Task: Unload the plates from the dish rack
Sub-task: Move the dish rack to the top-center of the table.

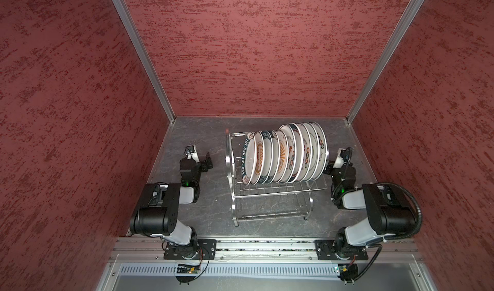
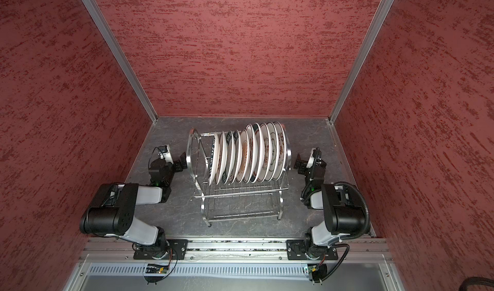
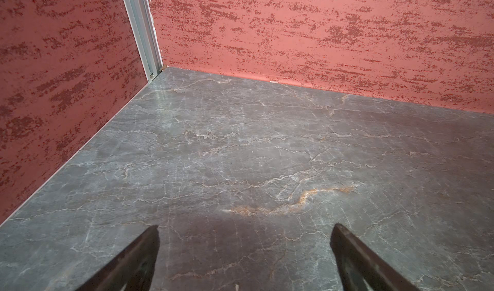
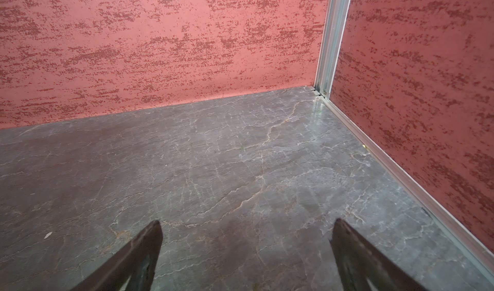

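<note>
Dish rack (image 1: 267, 192) is shiny wire with two tiers. It stands mid-frame on the grey marbled tabletop (image 1: 213, 206) in both top views, nearer the front rail than the back wall. Plates (image 1: 283, 156) are all on the upper tier, about ten, on edge in one tight row. They lean slightly and sit bunched toward the right end of the tier. Prints visible are dark lettered rims, orange sunbursts and red-black marks.

Left hand (image 1: 207, 164) is at the left of the rack, low over the tabletop and well apart from the rack frame. Its fingers (image 3: 139, 257) are spread wide with only bare stone between them in the left wrist view.

Right hand (image 2: 299, 165) is at the right of the rack, near the last plate but not touching it. In one top view the plates partly hide it. Its fingers (image 4: 141, 252) are also spread wide and grip nothing, with bare tabletop under them in the right wrist view.

Red textured walls (image 1: 254, 48) close in three sides. Metal rail (image 1: 267, 245) along the bottom of the frame carries both arm bases.
</note>
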